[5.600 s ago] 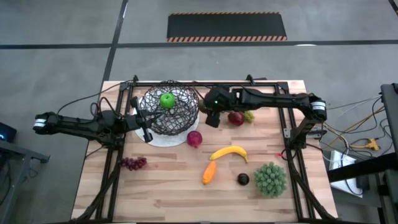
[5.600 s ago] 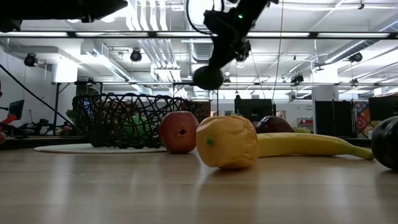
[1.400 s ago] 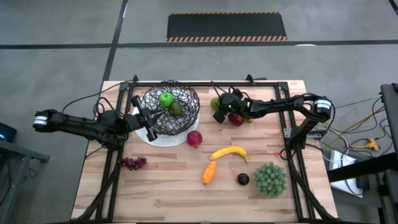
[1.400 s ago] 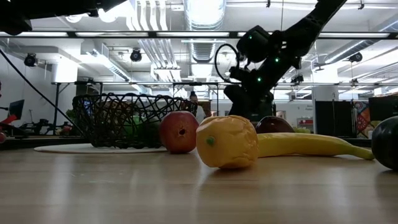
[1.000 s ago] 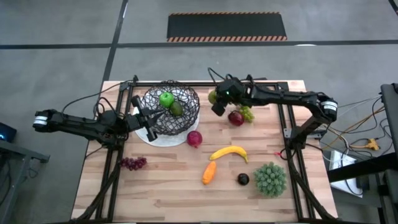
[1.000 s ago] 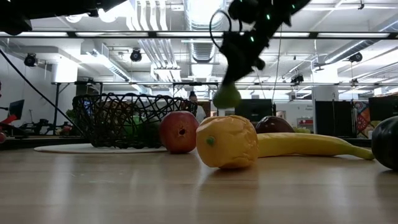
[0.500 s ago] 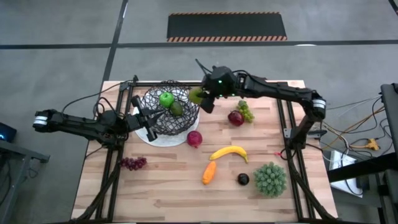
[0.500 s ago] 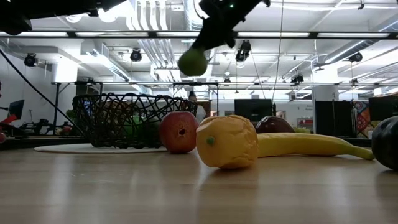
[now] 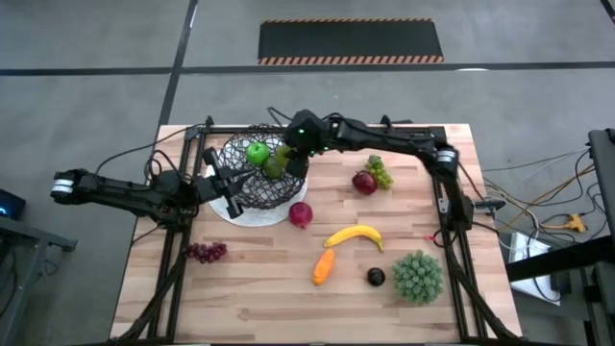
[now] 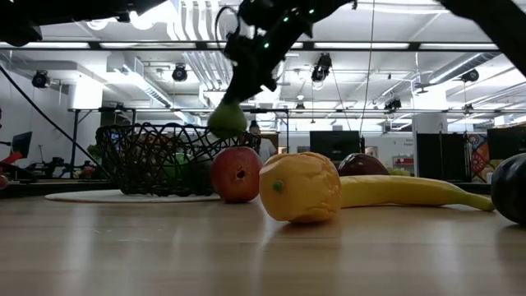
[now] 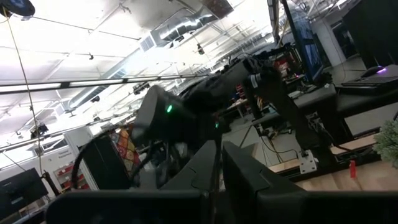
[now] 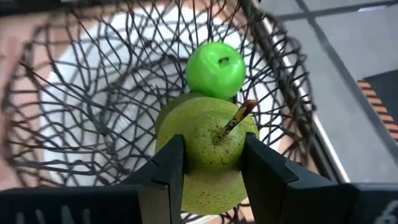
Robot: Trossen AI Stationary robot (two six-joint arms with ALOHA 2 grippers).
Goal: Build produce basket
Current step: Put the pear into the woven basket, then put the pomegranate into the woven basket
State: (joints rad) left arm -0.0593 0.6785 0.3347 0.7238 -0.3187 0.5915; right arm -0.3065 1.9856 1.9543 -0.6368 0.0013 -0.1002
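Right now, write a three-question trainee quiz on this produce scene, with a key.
1. True or false: the right gripper holds a pear over the basket.
2. Which fruit already lies in the basket: A banana, B green apple, C plum?
3. Fill in: the purple grapes lie on the table on the ____ arm's side.

Key: 1 true; 2 B; 3 left.
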